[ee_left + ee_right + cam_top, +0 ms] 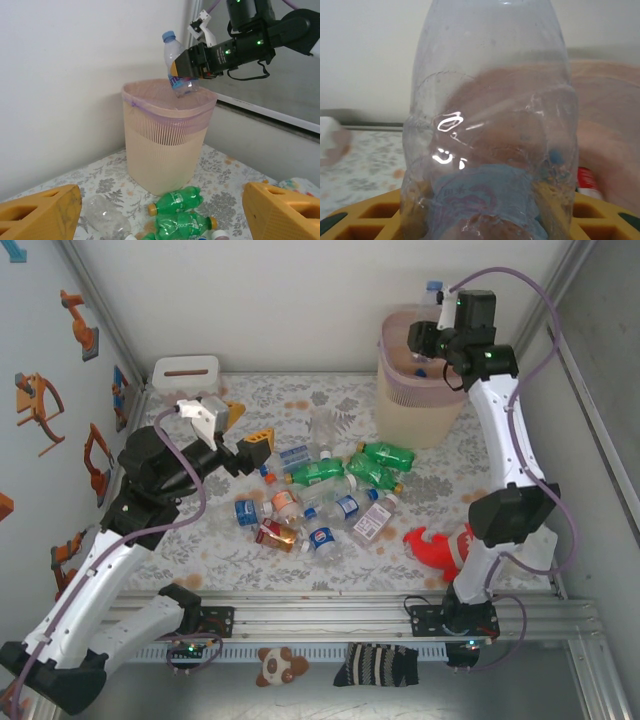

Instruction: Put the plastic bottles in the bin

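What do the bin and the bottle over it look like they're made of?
The bin: likely moulded plastic, matte beige, judging by its thin vertical ribs; a pale pink liner, probably thin film, folds over the rim. The bottle: clear thin glossy plastic; the wall shows through it and highlights glint on it.

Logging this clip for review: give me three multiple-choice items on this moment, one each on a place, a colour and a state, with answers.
1. Where is the bottle that the right fingers hold?
A. on the table
B. over the bin
C. beside the white box

2. What colour is its cap?
A. blue
B. yellow
C. red

3. How do the left fingers stand?
A. shut on a green bottle
B. shut on nothing
C. apart and empty

Answers:
1 B, it hangs over the bin's opening.
2 A, the left wrist view shows a blue cap.
3 C, a wide gap with nothing in it separates the orange fingers.
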